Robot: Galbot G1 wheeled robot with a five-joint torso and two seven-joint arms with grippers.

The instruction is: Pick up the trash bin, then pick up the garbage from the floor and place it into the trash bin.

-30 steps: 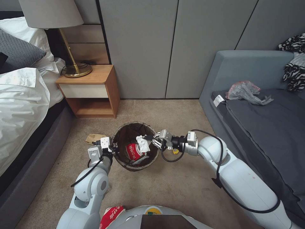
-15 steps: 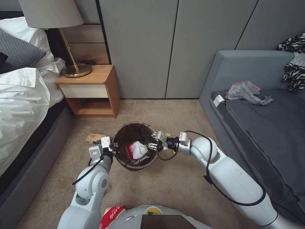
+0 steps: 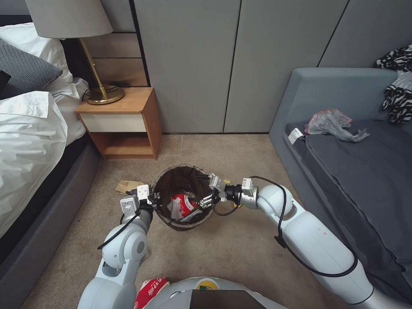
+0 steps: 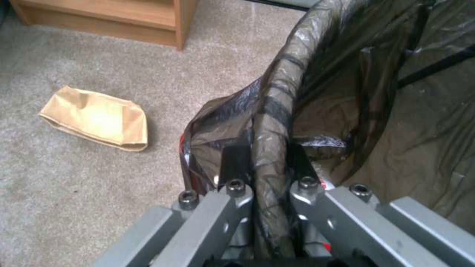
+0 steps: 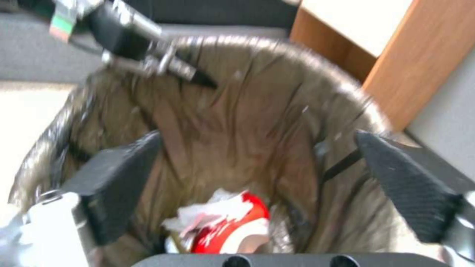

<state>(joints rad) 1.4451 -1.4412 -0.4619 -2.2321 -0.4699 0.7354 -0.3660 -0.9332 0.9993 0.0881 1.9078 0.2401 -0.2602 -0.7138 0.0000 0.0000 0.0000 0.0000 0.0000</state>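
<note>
- Nearest the robot's body, a red-and-white crushed cup [image 3: 151, 291] lies on the base; it is garbage not yet collected.
- The left gripper [image 3: 153, 199] clamps the near-left rim of the trash bin [image 3: 201, 216]. In the left wrist view its two dark fingers [image 4: 233, 163] stand one outside and one inside the wall, pinching the folded dark liner [image 4: 277, 111] and the rim between them. Judged from this, the pinch keeps the bin upright and its mouth facing up, so the other arm can drop things in.
- The trash bin sits between the two arms, with its lined mouth open. Inside lie a red-and-white cup [image 3: 185, 203] and white crumpled tissue [image 5: 207, 213], resting low against the liner.
- The right gripper [image 3: 205, 191] hangs over the bin's right rim, its jaws spread wide and holding nothing; the right wrist view looks down between the two black pads [image 5: 116, 178] straight onto the litter below. That position over the opening suits a release into the bin.
- Just beyond the left gripper, a brown paper piece [image 3: 126, 186] lies flat on the carpet, near the bin but apart from it, a likely remaining pick.
- Farther off, the wooden nightstand [image 3: 124, 118] with its brass lamp [image 3: 101, 92] stands beside the bed [image 3: 30, 141], and the grey sofa [image 3: 360, 171] runs along the right, a crumpled plastic bag [image 3: 332, 124] on its cushion.
</note>
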